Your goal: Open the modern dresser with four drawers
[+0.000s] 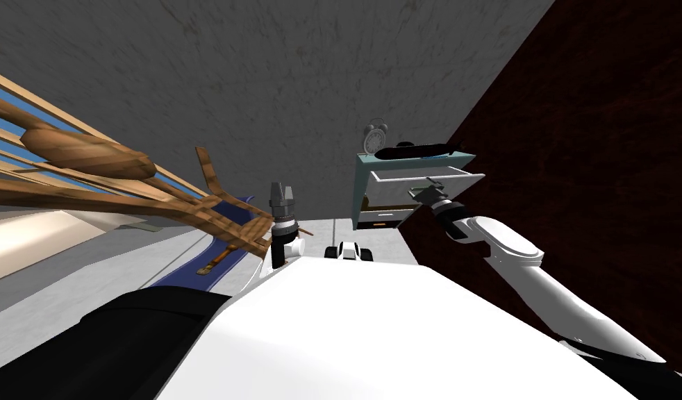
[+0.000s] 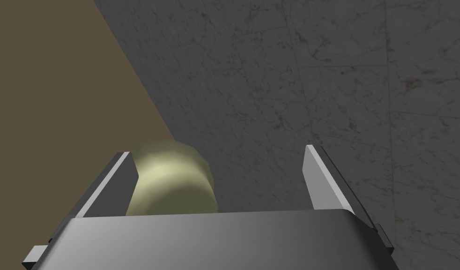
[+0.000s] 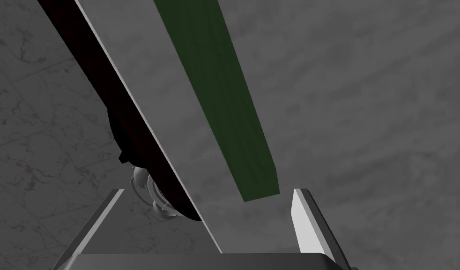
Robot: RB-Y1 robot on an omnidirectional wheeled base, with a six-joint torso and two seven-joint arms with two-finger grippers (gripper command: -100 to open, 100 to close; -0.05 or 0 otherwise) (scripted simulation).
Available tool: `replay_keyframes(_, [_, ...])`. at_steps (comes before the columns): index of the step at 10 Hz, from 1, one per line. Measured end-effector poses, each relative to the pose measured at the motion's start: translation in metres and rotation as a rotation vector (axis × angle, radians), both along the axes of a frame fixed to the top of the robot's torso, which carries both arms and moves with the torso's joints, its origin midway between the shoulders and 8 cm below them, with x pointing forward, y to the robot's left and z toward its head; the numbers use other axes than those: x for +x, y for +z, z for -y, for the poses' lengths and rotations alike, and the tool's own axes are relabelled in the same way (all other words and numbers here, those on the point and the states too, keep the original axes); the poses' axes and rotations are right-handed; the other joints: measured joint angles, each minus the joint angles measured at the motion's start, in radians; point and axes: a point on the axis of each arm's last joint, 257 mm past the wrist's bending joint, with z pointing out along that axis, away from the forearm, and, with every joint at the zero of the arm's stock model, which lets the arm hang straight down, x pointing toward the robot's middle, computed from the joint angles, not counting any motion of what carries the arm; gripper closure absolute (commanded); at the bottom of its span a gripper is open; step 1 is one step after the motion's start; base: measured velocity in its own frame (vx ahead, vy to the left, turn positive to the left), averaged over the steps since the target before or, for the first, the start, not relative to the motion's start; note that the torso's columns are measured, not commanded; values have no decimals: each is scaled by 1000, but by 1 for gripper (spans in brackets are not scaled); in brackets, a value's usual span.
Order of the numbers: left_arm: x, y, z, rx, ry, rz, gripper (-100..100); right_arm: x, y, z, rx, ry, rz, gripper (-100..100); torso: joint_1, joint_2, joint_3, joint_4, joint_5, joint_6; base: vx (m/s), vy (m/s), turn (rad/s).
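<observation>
Left tool [image 1: 282,186] hanging raised, blades spread, idle, likely keeping clear. Right tool [image 3: 208,192] reaching at top drawer [image 1: 451,182], blades spread, light panel passing between them, unpinched. Drawer standing pulled out of dresser [image 1: 360,184] against dark wall [image 1: 576,139]; clock [image 1: 375,139] sitting on top.

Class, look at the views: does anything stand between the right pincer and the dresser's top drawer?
Nothing visible does. The right pincer is at the front of the drawer; the clock sits on the dresser top, clear of it.
</observation>
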Motion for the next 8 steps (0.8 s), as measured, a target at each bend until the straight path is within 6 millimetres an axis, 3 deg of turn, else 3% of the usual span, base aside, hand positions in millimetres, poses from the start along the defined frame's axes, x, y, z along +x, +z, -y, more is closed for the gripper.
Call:
replay_keyframes(3, [0, 0, 0, 0, 0, 0, 0, 2, 22, 13, -10, 5, 1, -100, -1, 2, 1, 1, 0, 0, -4, 62, 5])
replay_keyframes(4, [0, 0, 0, 0, 0, 0, 0, 2, 23, 13, -8, 5, 1, 0, -3, 2, 1, 0, -1, 0, 0, 8, 0])
replay_keyframes(8, [0, 0, 0, 0, 0, 0, 0, 2, 23, 13, -8, 5, 1, 0, 0, 1, 0, 0, 0, 0, 0, 0, 0])
